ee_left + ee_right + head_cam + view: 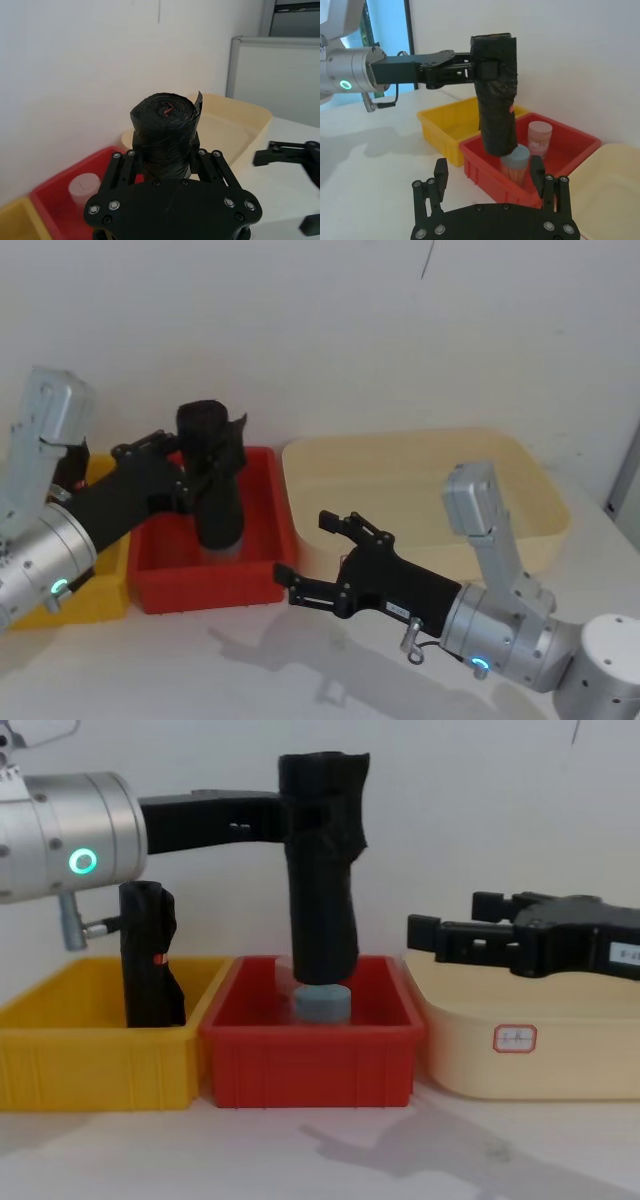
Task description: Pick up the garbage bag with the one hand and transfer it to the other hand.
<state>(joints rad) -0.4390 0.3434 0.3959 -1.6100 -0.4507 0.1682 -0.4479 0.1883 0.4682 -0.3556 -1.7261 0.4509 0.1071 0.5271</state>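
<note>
Head view. Left gripper (212, 472) is clamped on the garbage bag (218, 525), and the roll stands upright over the red bin (262, 585). You have a yellow bin (100, 598) to the left of the red one and a cream tub (540, 502) to its right. The right gripper (303, 547) hovers above the table (250, 660) in front of the tub. Its fingers are spread wide with nothing between them, and they point toward the bag without reaching it.

Left wrist view. You look along the two fingers, which are closed on either side of the roll. Its crinkled top end rises above them.

Right wrist view. The bag is gripped near its top. Its lower end hangs inside the red bin's outline, close to a pale cup (540, 137). The right gripper's own fingers stand far apart.

Chest view. Note the bag's bottom just over a grey-blue cylinder (322, 1003) in the red bin; you cannot tell whether they touch. A slim black roll (150, 960) stands in the yellow bin. The right gripper sits over the tub, apart from the bag.
</note>
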